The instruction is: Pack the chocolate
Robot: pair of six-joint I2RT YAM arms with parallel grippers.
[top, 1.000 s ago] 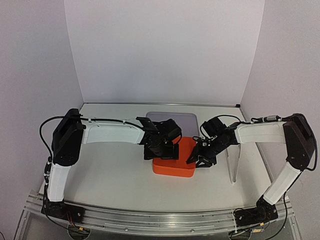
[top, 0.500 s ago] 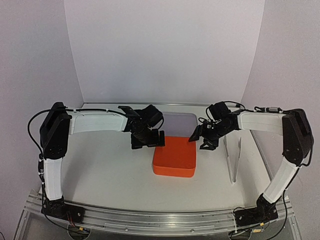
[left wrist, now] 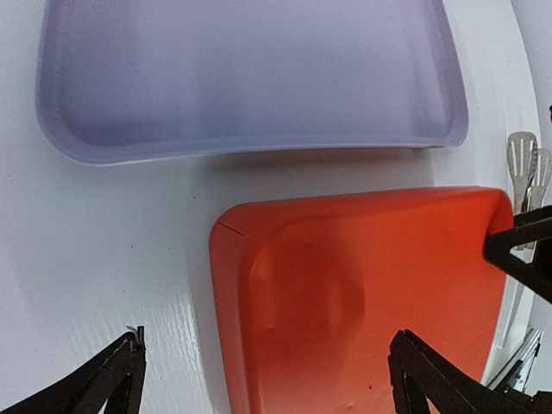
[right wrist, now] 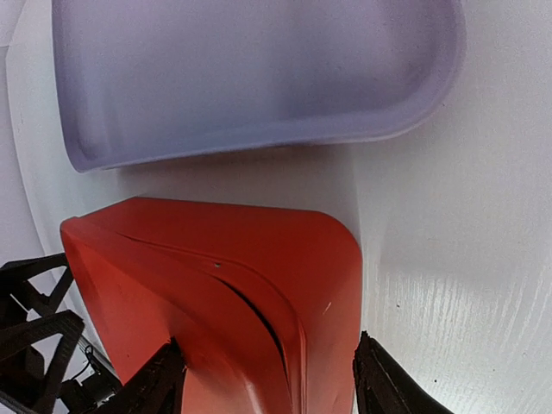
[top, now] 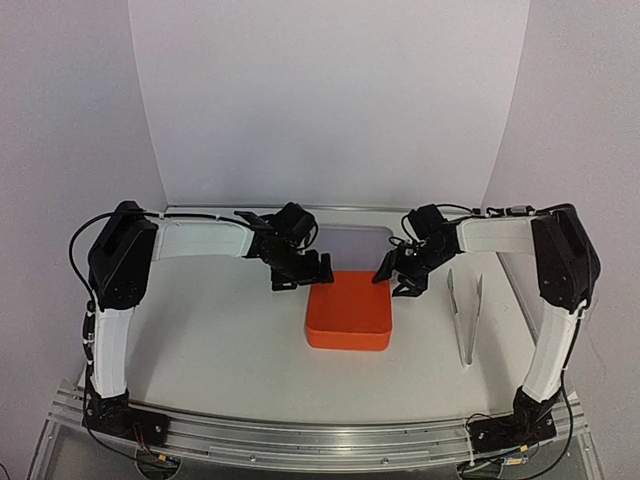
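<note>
Left end effector (top: pixel 303 272) stood with its jaws spread wide and nothing between them. It hung at the rear left corner of the orange box (top: pixel 348 312). In the left wrist view both fingertips (left wrist: pixel 108 384) framed the box lid from above, well apart from each other.

Right end effector (top: pixel 398 278) stood at the rear right corner of the same box. Its jaws were parted and no object was clamped between them. In the right wrist view the box corner filled the gap between the two fingers (right wrist: pixel 159 384). Contact between either finger and the box wall cannot be told.

No chocolate was visible in any view. Its place, long axis and pointing direction therefore cannot be told.

The orange box sat shut at the middle of the counter (top: pixel 220 340), with the lid seam showing along its side in the right wrist view. Its outline was close to square with rounded corners, and its sides ran roughly parallel to the counter edges.

A shallow lavender tray (top: pixel 345 238) lay just behind the box, long axis running left to right, with a narrow strip of counter between the two.

Metal tongs (top: pixel 465 320) lay to the right of the box, apart from it, long axis running front to back.
</note>
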